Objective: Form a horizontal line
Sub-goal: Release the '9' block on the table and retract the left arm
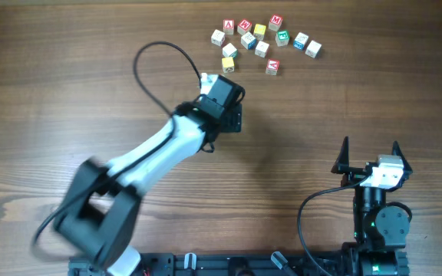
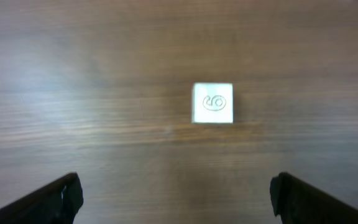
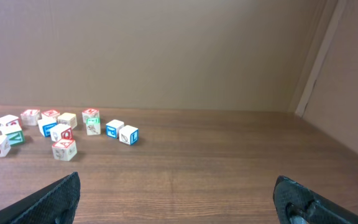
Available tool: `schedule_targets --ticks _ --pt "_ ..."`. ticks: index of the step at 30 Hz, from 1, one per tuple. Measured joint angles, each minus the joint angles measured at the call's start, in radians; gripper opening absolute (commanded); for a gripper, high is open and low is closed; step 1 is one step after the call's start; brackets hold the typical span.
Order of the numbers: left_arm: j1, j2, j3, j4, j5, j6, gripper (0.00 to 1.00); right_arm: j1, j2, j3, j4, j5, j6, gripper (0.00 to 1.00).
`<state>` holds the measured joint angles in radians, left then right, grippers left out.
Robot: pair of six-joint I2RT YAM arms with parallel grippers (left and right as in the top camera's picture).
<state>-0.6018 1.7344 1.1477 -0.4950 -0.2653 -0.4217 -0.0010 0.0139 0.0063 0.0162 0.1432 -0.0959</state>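
Several small letter cubes lie in a loose cluster at the far middle of the table. Among them are a yellow cube (image 1: 228, 64), a pale cube with a red letter (image 1: 273, 67) and a pale cube with green marks (image 1: 283, 36). My left gripper (image 1: 225, 103) hovers just in front of the cluster, pointing down. It is open and empty (image 2: 176, 186). A single pale cube with a faint curly mark (image 2: 213, 103) lies on the wood ahead of its jaws. My right gripper (image 1: 371, 153) is open and empty at the near right (image 3: 176, 186).
The wooden table (image 1: 67, 92) carries the other cubes of the cluster, some with red letters (image 1: 245, 26) and some with blue marks (image 1: 301, 40). The right wrist view shows the cluster at far left (image 3: 63, 149) and a cardboard wall (image 3: 166, 56) behind the table.
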Motion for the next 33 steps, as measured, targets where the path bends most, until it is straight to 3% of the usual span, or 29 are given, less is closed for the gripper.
schedule_targets --ticks 6,12,21,26,33 --pt "0.0 -0.449 0.003 -0.346 -0.168 0.0 1.0 0.0 0.0 0.0 -0.001 0.0 0.0 1.0" --pt "0.064 -0.617 0.003 -0.524 -0.33 -0.003 1.0 0.0 0.0 0.0 -0.001 0.0 0.0 1.0" --pt "0.421 -0.734 0.003 -0.661 -0.104 -0.03 1.0 0.0 0.0 0.0 -0.001 0.0 0.0 1.0" --pt "0.43 -0.733 0.003 -0.672 0.004 -0.033 1.0 0.0 0.0 0.0 -0.001 0.0 0.0 1.0" --pt "0.431 -0.733 0.003 -0.672 0.028 -0.033 1.0 0.0 0.0 0.0 -0.001 0.0 0.0 1.0"
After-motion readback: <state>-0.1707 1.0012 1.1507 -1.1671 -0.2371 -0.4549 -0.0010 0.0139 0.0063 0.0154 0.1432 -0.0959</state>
